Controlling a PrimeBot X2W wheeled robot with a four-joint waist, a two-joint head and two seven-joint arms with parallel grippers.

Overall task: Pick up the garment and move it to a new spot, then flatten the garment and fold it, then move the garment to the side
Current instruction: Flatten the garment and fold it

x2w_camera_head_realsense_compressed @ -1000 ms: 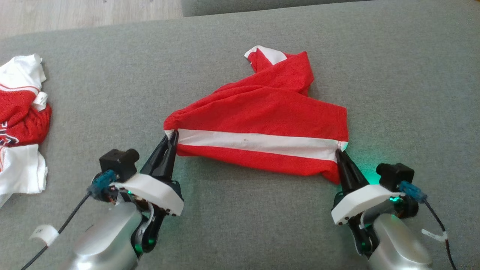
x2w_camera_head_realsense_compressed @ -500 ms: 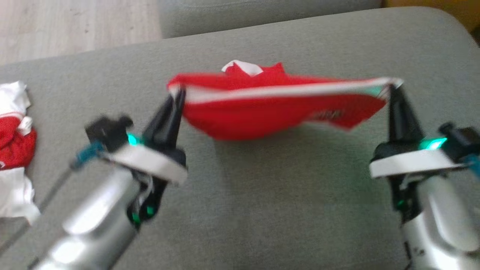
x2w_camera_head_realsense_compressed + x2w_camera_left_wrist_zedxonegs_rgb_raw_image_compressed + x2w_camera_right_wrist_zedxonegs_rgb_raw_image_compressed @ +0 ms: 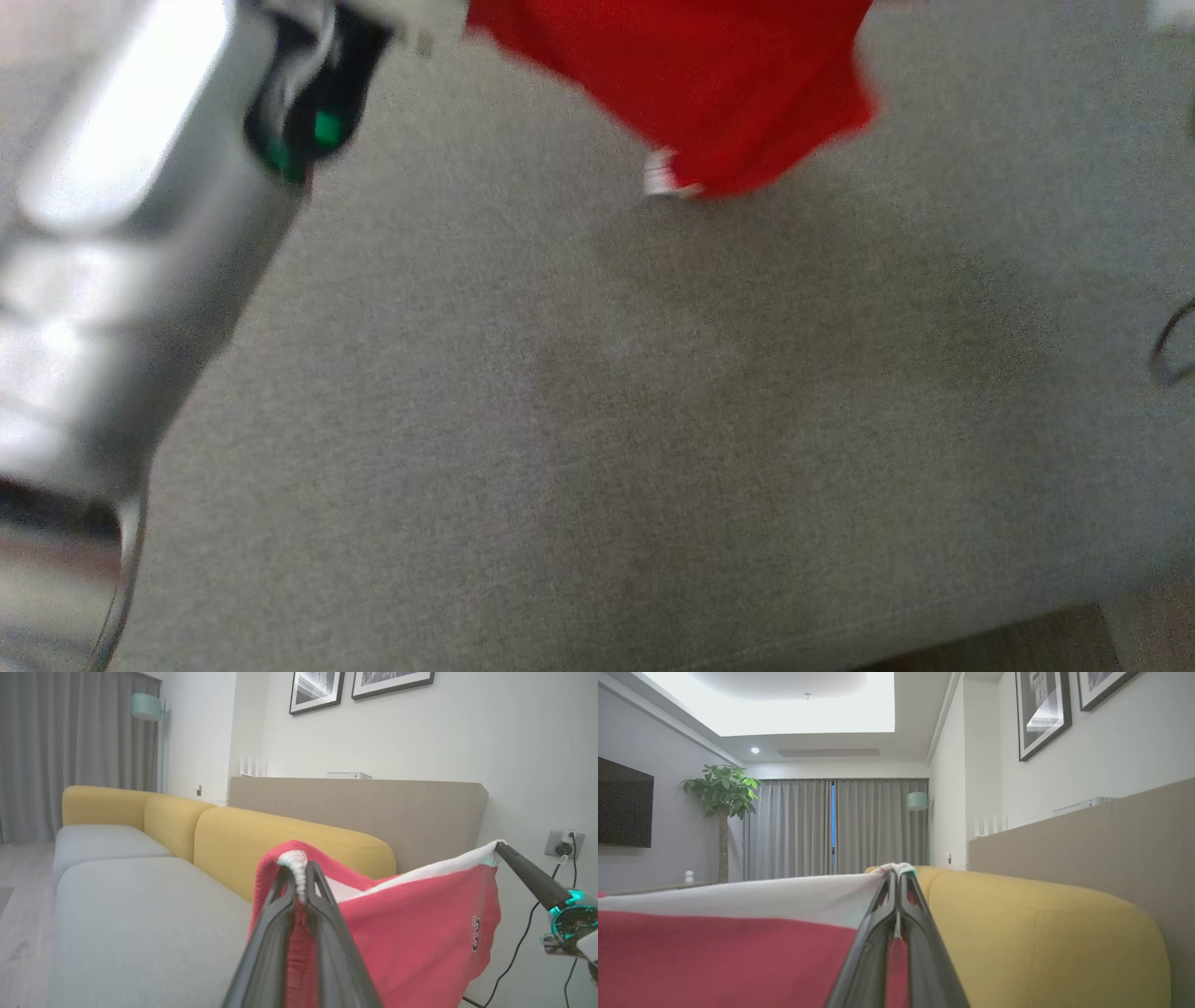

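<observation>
left wrist view | garment (image 3: 411, 933) hangs, top edge taut | long axis sideways

You have raised the red jersey garment with the white hem band (image 3: 728, 93) off the grey fabric sofa cushion (image 3: 653, 420), where it lay a second ago. It now hangs clear, stretched between your left gripper (image 3: 299, 870) and right gripper (image 3: 897, 873). The head view has shifted, and the silver left forearm (image 3: 121, 233) now looms at the near left.

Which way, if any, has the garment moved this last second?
Yes, upward: it lay on the cushion; now the garment hangs above it, held by the left gripper and right gripper.
</observation>
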